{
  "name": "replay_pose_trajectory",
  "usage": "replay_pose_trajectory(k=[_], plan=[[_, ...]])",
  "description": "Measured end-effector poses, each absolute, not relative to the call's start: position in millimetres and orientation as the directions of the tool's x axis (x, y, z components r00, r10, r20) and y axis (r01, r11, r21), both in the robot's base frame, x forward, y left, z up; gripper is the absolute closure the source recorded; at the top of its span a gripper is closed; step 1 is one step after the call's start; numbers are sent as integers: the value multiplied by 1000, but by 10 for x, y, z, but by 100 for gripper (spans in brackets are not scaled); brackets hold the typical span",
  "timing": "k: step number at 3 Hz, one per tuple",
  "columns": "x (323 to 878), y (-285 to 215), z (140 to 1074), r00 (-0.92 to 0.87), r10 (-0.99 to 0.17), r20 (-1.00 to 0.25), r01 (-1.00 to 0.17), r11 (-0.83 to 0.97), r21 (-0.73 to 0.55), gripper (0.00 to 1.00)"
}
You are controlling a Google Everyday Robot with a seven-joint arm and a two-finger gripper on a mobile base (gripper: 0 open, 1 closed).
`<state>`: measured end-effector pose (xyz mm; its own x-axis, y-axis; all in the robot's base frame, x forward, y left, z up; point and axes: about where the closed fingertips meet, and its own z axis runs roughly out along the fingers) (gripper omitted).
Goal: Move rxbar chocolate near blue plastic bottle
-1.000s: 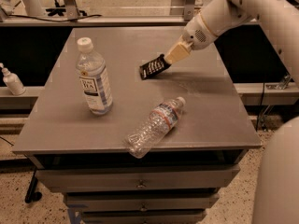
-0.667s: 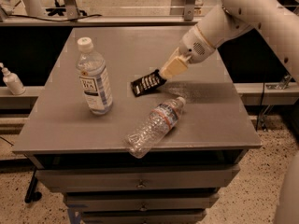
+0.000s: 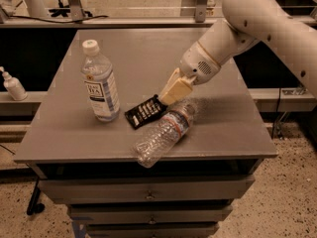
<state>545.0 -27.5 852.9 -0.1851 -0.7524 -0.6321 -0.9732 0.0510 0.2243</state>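
The rxbar chocolate is a flat black wrapper with pale lettering, tilted just above the grey table. My gripper is shut on its right end, with its tan fingers above it. The blue plastic bottle stands upright with a white cap and a blue-and-white label, just left of the bar, a small gap between them. The white arm reaches in from the upper right.
A thin ribbed clear bottle with an orange-and-blue band lies on its side near the table's front edge, just below the bar and gripper. A white pump bottle stands on a ledge at far left. Drawers sit under the tabletop.
My gripper has carried the rxbar chocolate from the table's back right down and to the left, ending close beside the blue plastic bottle. Both bottles have stayed in place.
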Motion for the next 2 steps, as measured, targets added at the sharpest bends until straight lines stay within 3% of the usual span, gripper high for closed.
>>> replay_pose_trajectory(k=[2], plan=[[5188, 89, 8510, -133, -747, -652, -975, -21, 223, 100]])
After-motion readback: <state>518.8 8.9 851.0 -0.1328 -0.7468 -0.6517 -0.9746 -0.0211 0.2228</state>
